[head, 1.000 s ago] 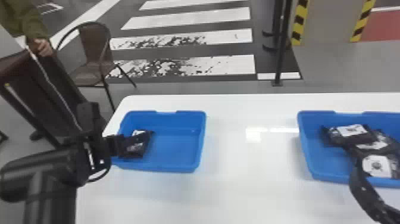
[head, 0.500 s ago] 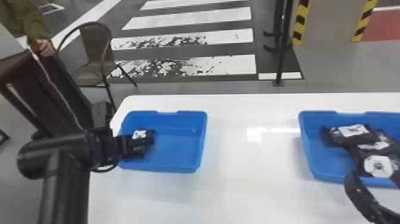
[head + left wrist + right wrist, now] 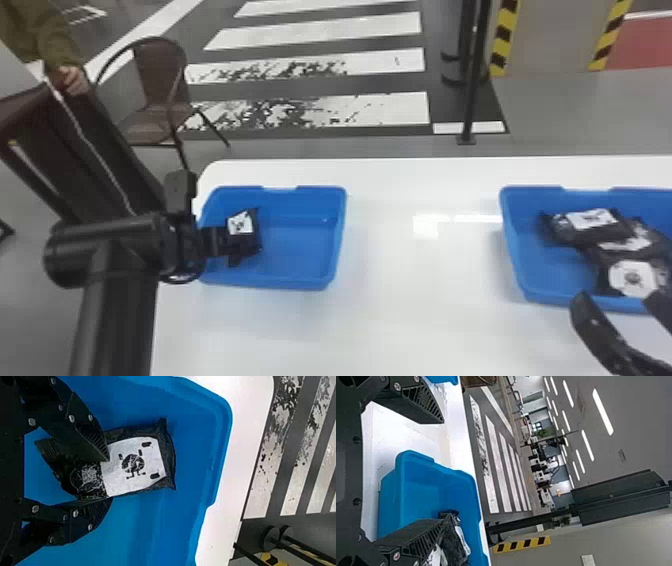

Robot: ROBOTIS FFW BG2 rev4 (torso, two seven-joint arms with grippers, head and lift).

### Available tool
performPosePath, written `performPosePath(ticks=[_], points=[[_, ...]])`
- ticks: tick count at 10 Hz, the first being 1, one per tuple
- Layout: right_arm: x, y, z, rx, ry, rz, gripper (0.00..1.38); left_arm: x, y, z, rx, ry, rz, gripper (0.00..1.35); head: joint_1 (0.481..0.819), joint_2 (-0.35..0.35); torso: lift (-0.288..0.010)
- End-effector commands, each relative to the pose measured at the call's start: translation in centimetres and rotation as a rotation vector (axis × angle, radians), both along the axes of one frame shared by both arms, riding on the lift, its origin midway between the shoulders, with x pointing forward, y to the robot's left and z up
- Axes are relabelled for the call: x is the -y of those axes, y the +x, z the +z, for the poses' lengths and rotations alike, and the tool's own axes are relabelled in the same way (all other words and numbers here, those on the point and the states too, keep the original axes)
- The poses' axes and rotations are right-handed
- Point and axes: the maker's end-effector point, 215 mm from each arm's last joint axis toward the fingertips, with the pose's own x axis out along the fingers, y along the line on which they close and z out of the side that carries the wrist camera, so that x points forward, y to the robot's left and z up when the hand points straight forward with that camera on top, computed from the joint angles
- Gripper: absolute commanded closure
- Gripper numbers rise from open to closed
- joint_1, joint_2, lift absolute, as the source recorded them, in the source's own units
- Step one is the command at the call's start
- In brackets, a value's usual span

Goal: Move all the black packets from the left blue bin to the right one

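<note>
In the head view my left gripper (image 3: 226, 244) reaches over the near-left side of the left blue bin (image 3: 295, 280), at a black packet (image 3: 252, 232) inside. The left wrist view has this packet (image 3: 134, 463), white label facing the camera, pinched and creased between the fingers of my left gripper (image 3: 109, 479). Several black packets (image 3: 590, 225) lie piled in the right blue bin (image 3: 545, 295). My right gripper (image 3: 617, 302) is beside that bin's near edge; its fingers stand wide apart in the right wrist view, the gripper (image 3: 442, 471) holding nothing.
Both bins rest on a white table (image 3: 425, 280), with bare tabletop between them. Behind it are a brown chair (image 3: 160, 95) and a black post (image 3: 472, 85). A person's hand (image 3: 72, 80) shows at the far left, away from the bins.
My left gripper has moved right, further over the left bin. The packet there has shifted slightly and tilted, with more of its label turned to the head camera. The right gripper has moved slightly left.
</note>
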Motion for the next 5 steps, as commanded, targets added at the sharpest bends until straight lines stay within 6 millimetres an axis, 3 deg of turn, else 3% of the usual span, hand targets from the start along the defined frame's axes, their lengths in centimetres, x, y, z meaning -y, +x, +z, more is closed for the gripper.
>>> performPosePath(ticks=[1, 3, 5], points=[[-0.1, 0.0, -0.1, -0.004, 0.003, 0.003, 0.14, -0.9, -0.2, -0.2, 0.006, 0.014, 0.011, 1.17, 0.695, 0.205, -0.14], [-0.2, -0.2, -0.2, -0.006, 0.015, 0.007, 0.15, -0.3, 0.3, 0.0, 0.058, 0.025, -0.037, 1.18, 0.695, 0.217, -0.14], [-0.3, -0.1, 0.1, -0.002, 0.02, 0.016, 0.15, 1.9, -0.5, 4.7, 0.191, 0.054, -0.101, 1.18, 0.695, 0.209, -0.14]])
